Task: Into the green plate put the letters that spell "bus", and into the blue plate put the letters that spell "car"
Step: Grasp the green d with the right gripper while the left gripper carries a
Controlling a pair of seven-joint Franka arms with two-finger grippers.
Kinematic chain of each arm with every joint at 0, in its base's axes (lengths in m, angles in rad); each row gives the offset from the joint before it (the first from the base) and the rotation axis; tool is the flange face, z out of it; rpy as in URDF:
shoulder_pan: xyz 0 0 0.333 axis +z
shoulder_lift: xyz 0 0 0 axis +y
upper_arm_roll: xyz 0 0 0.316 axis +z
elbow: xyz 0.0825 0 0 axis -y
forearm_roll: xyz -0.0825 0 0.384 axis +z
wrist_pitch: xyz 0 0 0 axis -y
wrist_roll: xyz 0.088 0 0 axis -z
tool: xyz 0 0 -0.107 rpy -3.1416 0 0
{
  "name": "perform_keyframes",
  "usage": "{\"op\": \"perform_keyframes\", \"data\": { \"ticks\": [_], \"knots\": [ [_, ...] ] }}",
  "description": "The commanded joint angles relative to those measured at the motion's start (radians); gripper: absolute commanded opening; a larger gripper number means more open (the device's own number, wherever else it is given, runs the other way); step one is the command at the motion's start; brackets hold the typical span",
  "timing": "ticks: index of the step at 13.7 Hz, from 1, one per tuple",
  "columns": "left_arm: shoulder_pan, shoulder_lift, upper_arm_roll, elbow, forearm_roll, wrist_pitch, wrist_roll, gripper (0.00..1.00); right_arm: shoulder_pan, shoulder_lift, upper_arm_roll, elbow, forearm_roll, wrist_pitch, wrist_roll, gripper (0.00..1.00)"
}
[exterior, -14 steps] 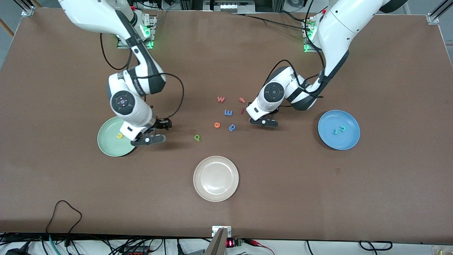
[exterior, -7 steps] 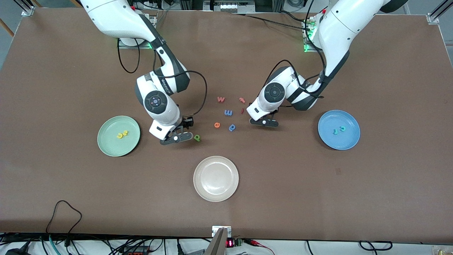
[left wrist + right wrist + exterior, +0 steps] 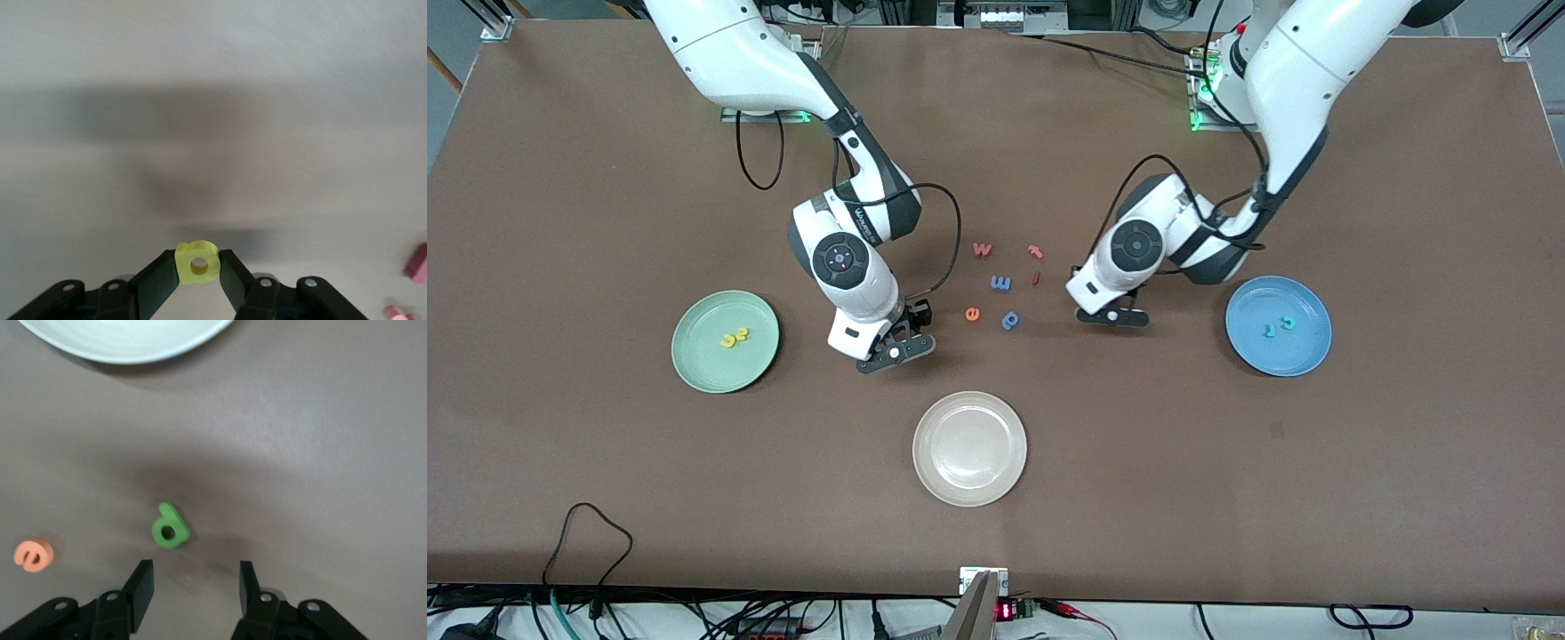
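My left gripper [image 3: 198,263] is shut on the yellow a [image 3: 197,261]. In the front view it [image 3: 1112,316] hangs over bare table between the loose letters and the blue plate [image 3: 1307,351]. That plate holds the teal c [image 3: 1287,323] and teal r [image 3: 1268,331]. My right gripper [image 3: 193,580] stands open just short of the green b [image 3: 170,527], which lies flat on the table. In the front view this gripper [image 3: 895,349] covers the b. The green plate [image 3: 703,364] holds the yellow u and s [image 3: 735,338].
A cream-white plate [image 3: 969,484] sits nearer the front camera than the letters, its rim [image 3: 127,350] in the right wrist view. Loose letters lie mid-table: red w [image 3: 982,250], red r-like piece [image 3: 1035,252], blue m [image 3: 1000,283], red i [image 3: 1036,278], orange e [image 3: 972,313], blue p [image 3: 1010,319].
My right gripper left the green plate, where the yellow s now lies beside the u, and swung over the green b. My left gripper closed on the yellow a and shifted toward the blue plate.
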Motion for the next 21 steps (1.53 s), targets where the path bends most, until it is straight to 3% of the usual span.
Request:
{"op": "perform_keyframes", "data": {
  "ticks": [1, 6, 14, 19, 20, 21],
  "knots": [
    [0.080, -0.141, -0.010, 0.001, 0.028, -0.140, -0.003, 0.07, 0.018, 0.046, -0.005, 0.062, 0.000, 0.000, -0.032, 0.60],
    [0.340, -0.129, -0.008, 0.028, 0.028, -0.177, 0.258, 0.07, 0.024, 0.078, -0.005, 0.062, -0.004, 0.020, -0.054, 0.60],
    [0.430, -0.028, 0.004, 0.016, 0.029, -0.081, 0.325, 0.08, 0.047, 0.106, -0.013, 0.062, -0.003, 0.034, -0.048, 0.60],
    [0.469, 0.003, 0.007, 0.024, 0.117, -0.045, 0.333, 0.13, 0.048, 0.114, -0.013, 0.062, -0.003, 0.048, -0.049, 0.56],
    [0.467, 0.005, 0.007, 0.025, 0.117, -0.045, 0.333, 0.37, 0.048, 0.114, -0.013, 0.062, -0.003, 0.052, -0.049, 0.56],
    [0.467, 0.012, 0.006, 0.028, 0.117, -0.045, 0.333, 0.77, 0.048, 0.114, -0.014, 0.062, -0.003, 0.063, -0.049, 0.56]
  ]
}}
